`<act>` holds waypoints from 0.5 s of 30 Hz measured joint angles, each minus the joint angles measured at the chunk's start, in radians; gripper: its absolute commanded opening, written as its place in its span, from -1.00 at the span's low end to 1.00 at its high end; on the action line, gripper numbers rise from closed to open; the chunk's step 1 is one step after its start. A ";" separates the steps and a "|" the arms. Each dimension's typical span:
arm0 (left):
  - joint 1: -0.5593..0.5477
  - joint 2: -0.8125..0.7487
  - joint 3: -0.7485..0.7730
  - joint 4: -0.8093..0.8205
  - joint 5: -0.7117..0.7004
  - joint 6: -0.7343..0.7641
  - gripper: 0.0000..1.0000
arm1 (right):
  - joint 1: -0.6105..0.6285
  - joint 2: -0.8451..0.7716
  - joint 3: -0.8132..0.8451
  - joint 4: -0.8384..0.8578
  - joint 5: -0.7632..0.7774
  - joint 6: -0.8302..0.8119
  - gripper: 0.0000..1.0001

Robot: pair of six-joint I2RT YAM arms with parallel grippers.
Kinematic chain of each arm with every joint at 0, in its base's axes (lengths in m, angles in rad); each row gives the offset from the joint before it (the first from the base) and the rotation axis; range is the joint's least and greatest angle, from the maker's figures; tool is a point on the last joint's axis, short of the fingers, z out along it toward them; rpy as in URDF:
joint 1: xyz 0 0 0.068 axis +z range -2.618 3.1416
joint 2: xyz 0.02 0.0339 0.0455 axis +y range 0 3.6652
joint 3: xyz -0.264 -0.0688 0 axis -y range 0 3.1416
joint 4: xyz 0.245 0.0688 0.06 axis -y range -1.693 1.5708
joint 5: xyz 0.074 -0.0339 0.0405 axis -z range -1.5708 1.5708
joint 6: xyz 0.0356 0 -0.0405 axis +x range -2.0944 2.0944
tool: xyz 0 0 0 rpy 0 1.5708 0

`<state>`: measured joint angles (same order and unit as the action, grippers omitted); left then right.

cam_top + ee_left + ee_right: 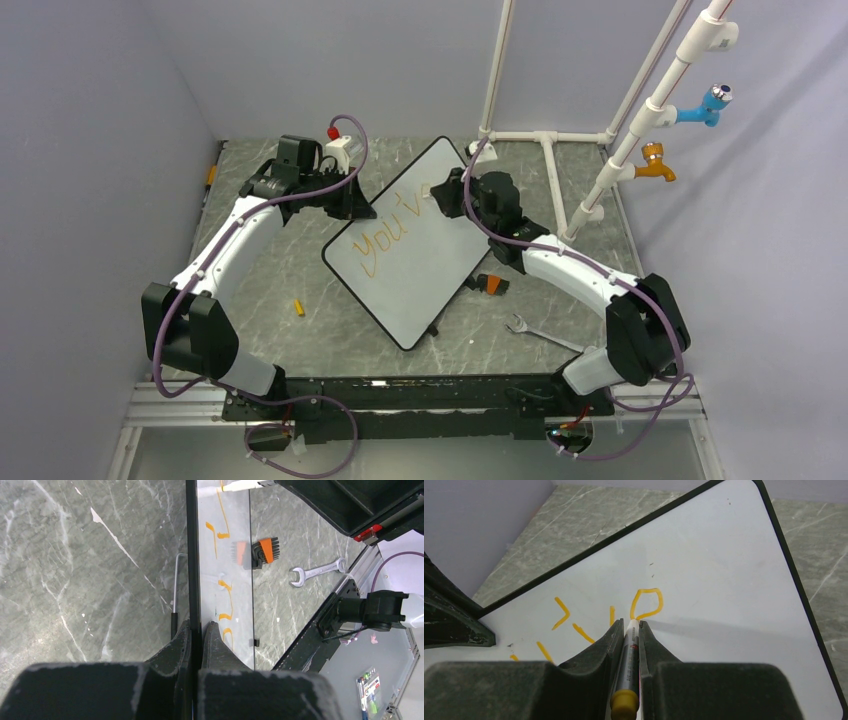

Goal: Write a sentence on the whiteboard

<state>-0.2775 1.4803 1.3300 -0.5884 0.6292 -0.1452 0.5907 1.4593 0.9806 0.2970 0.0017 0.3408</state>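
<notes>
The whiteboard (420, 255) lies tilted in the middle of the table, a white board with a thin black rim. Orange letters of the sentence (393, 238) read "You'v" and a part-drawn letter. My left gripper (352, 208) is shut on the board's left edge; in the left wrist view (196, 627) its jaws clamp the black rim (191, 555). My right gripper (447, 197) is shut on an orange marker (628, 672) with an orange end. The marker's tip touches the board at the open loop of the newest letter (646, 603).
An orange marker cap (298, 307) lies left of the board. A black and orange tool (490, 284) and a silver wrench (540, 333) lie to its right. White pipes with blue (708, 104) and orange (655, 165) taps stand at the back right.
</notes>
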 measured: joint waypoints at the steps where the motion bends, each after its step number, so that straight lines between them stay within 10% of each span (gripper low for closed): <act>1: 0.000 0.000 0.000 0.000 0.000 0.000 -1.00 | 0.000 -0.001 -0.003 0.000 0.003 0.000 -1.00; 15: 0.000 0.000 0.000 0.000 -0.004 -0.003 -1.00 | 0.002 -0.007 -0.027 -0.006 0.073 -0.011 -1.00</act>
<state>-0.2775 1.4803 1.3296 -0.5888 0.6254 -0.1482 0.5926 1.4521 0.9539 0.2909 0.0750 0.3294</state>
